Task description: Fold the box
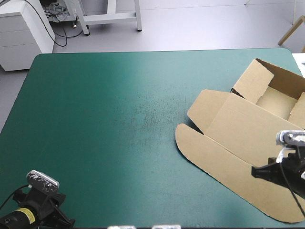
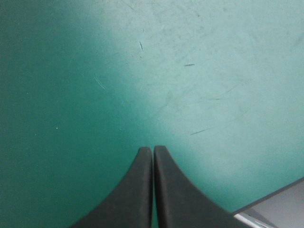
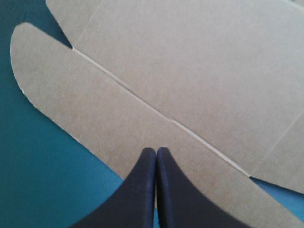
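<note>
Box (image 1: 238,124): brown, an open tray with walls raised, lid lying flat on the teal-green cover (image 1: 105,119).

Right gripper (image 3: 156,150): black fingers pressed together in one point. The lid's rounded front flap lies under and ahead of it (whether they touch cannot be told).

Left gripper (image 2: 153,148): fingers together, empty, bare cover beneath. The box is well apart from it.

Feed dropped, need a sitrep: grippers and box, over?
Left gripper shut, empty, over teal-green cover. Right gripper shut, above flat lid of box. Tray walls up. Nothing in the way.
</note>
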